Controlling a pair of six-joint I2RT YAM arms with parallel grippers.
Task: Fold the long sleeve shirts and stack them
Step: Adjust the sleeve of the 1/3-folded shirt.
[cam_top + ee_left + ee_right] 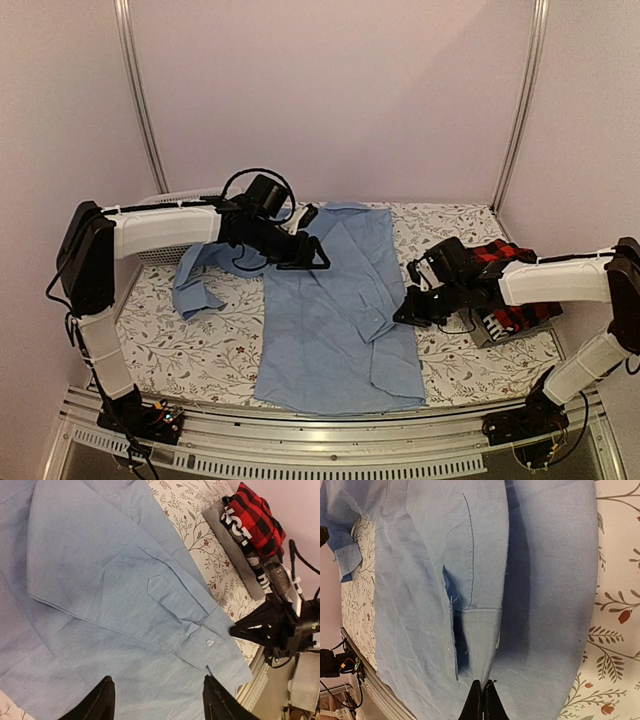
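The blue shirt is spread flat along the middle of the bench, its collar towards the far side and its hem near the front edge. One sleeve is folded across the body, and its buttoned cuff lies on the cloth close to the shirt's right-hand border. The other sleeve is left lying out to the left on the flowered cover, rumpled.

The left pincer is held above the upper part of the shirt, near the collar, with its fingers set wide apart and nothing between them.

The right pincer is placed at the shirt's right-hand edge, beside the folded cuff. Its fingers are pressed together; whether a thin fold of cloth is caught between them cannot be made out from the wrist view.

To the right, well apart from the blue shirt, a folded plaid shirt is stacked on a folded grey shirt with white lettering, partly hidden in the overhead view by the right arm.

A white basket is seen behind the left arm at the far left corner.
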